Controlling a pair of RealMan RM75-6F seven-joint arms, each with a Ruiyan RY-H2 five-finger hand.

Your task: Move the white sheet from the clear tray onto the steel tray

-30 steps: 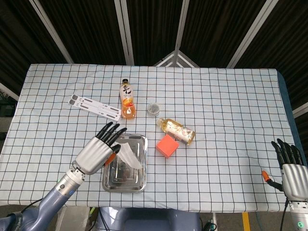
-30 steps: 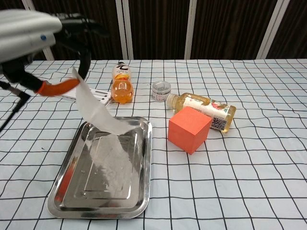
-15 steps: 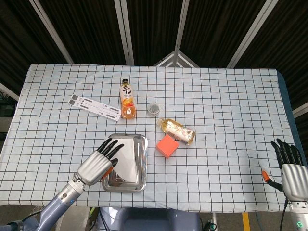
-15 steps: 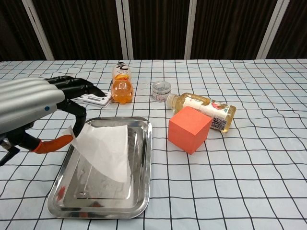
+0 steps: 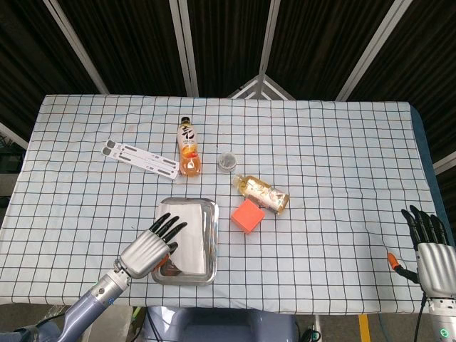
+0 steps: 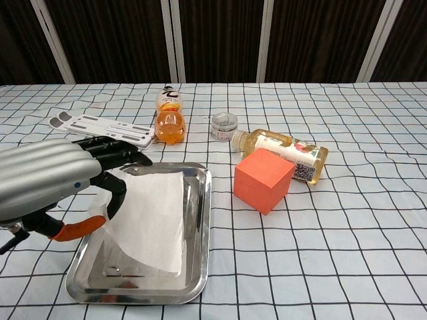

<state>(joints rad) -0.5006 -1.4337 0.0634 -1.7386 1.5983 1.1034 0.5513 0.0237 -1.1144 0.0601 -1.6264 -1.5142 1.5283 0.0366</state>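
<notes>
Chest view puts my left hand (image 6: 50,180) low over the near-left side of the steel tray (image 6: 199,230), silver back up and dark fingers (image 6: 113,152) stretched toward the far rim. The white sheet (image 6: 152,223) lies in the steel tray, covering most of its floor, with its left edge running under my fingers and orange-tipped thumb (image 6: 77,228). I cannot tell from here whether I am pinching that edge or only resting against it. From the head view the same left hand (image 5: 148,246) sits at the tray's (image 5: 210,235) left rim, the sheet (image 5: 187,226) pale against the metal beside it. My right hand (image 5: 429,249) shows at the lower right corner of the head view, well apart from everything, fingers straight and spread, holding nothing. On the checked tablecloth (image 6: 347,220) just right of the tray stands an orange cube (image 6: 263,179); behind it a bottle of yellow drink (image 6: 280,151) lies on its side. Farther back are an orange juice bottle (image 6: 168,119) on its side and a small clear jar (image 6: 223,125), and a white strip (image 6: 100,127) lies flat to the left.
</notes>
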